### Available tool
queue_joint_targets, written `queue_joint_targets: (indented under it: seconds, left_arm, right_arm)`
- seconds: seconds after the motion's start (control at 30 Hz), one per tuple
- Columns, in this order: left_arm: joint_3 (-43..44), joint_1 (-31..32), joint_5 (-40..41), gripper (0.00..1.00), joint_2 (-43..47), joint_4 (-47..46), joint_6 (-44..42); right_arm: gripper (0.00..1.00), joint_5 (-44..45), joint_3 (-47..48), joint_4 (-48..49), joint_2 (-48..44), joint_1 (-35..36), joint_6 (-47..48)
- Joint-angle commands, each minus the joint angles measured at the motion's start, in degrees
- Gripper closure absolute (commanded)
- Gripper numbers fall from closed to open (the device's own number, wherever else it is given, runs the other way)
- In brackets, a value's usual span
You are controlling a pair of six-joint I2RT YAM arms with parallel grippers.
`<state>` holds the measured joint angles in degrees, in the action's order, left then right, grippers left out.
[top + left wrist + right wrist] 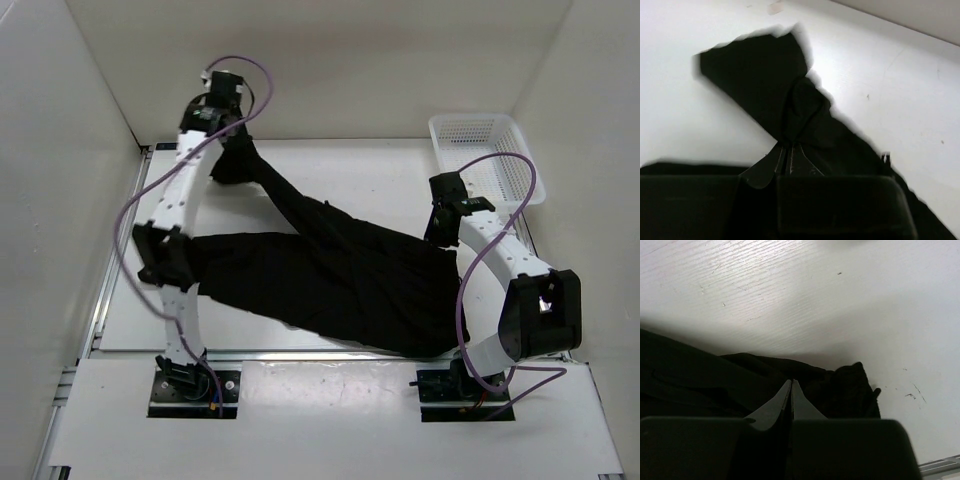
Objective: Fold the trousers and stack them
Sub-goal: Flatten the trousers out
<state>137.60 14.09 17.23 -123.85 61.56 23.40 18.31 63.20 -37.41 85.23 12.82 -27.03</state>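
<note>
The black trousers (330,270) lie across the white table (350,170). One leg runs up to the far left and the other lies flat toward the left edge. The waist is at the right. My left gripper (234,155) is shut on the far leg near its hem. In the left wrist view the fabric (790,100) bunches at the closed fingertips (788,146). My right gripper (441,228) is at the waist's far corner. In the right wrist view its jaws (791,382) are pressed together in the bunched fabric (840,385).
A white plastic basket (470,122) stands at the table's far right corner, just behind the right gripper. White walls close in the left, back and right sides. Bare table shows behind the trousers and along the near edge (300,390).
</note>
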Motion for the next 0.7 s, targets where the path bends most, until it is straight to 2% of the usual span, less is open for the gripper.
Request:
queue_joint_targets:
  seconds: [0.0,0.03,0.07,0.1,0.13,0.17,0.2,0.23,0.27,0.3,0.37,0.43,0.5,0.57,0.6,0.67]
  left_arm:
    - [-13.1,-0.9,4.8,0.90,15.8,0.1,2.3]
    - [-17.9,-0.9,6.5,0.90,18.6,-0.5,3.5]
    - [-28.5,-0.4,7.5,0.90,21.3,-0.5,6.6]
    - [-34.4,-0.4,7.5,0.90,24.2,-2.6,8.0]
    - [-40.1,-0.4,7.5,0.87,29.5,-3.7,9.2]
    - [-45.3,0.1,6.1,0.75,31.7,-5.0,10.1]
    - [-53.4,0.2,5.2,0.30,33.2,-6.4,10.1]
    - [-55.6,-0.4,5.2,0.07,34.0,-7.1,10.1]
    - [-56.5,-0.9,5.2,0.00,34.0,-7.1,10.1]
    - [-55.2,-2.0,4.6,0.00,33.3,-6.3,8.9]
    - [-51.3,-2.7,4.6,0.00,31.2,-4.3,8.0]
    - [-43.4,-3.3,5.3,0.03,29.6,-3.6,5.7]
    - [-37.7,-4.0,7.1,0.35,25.5,-2.4,5.2]
    - [-28.6,-5.6,7.7,0.80,21.7,0.4,4.6]
    - [-25.6,-6.3,7.7,0.90,17.1,1.5,4.6]
    - [-18.1,-8.3,6.3,0.90,12.4,2.2,3.2]
  right_arm:
    - [1.00,1.8,0.3,-0.2,-1.3,0.1,-1.4]
    - [1.00,1.8,0.3,-0.2,-1.3,0.1,-1.4]
    - [1.00,1.8,-0.4,-0.2,-1.3,-0.4,-1.4]
    - [1.00,1.8,-0.4,-0.2,-1.3,-0.4,-1.4]
    - [1.00,1.8,-0.4,-0.2,-1.3,-0.4,-1.4]
    - [1.00,1.8,-1.0,-0.2,-1.3,-0.4,-1.4]
    - [1.00,1.8,-1.0,0.3,-1.3,-0.4,-1.4]
    - [1.00,1.8,-1.0,0.3,-1.3,-0.4,-1.4]
    - [1.00,1.8,-1.5,0.8,-1.3,-0.4,-1.4]
    - [1.00,1.8,-1.5,0.8,-1.3,-0.4,-1.4]
    - [1.00,1.8,-1.5,0.8,-1.3,-1.0,-0.8]
    - [1.00,1.3,-1.5,0.8,-1.8,-1.0,-0.8]
    - [1.00,1.3,-1.5,0.8,-1.8,-1.0,-0.8]
    - [1.00,0.8,-1.5,0.8,-2.4,-1.0,-0.8]
    - [1.00,0.8,-1.5,0.8,-2.4,-1.0,-0.8]
    - [1.00,0.2,-2.0,0.8,-3.0,-1.0,-0.8]
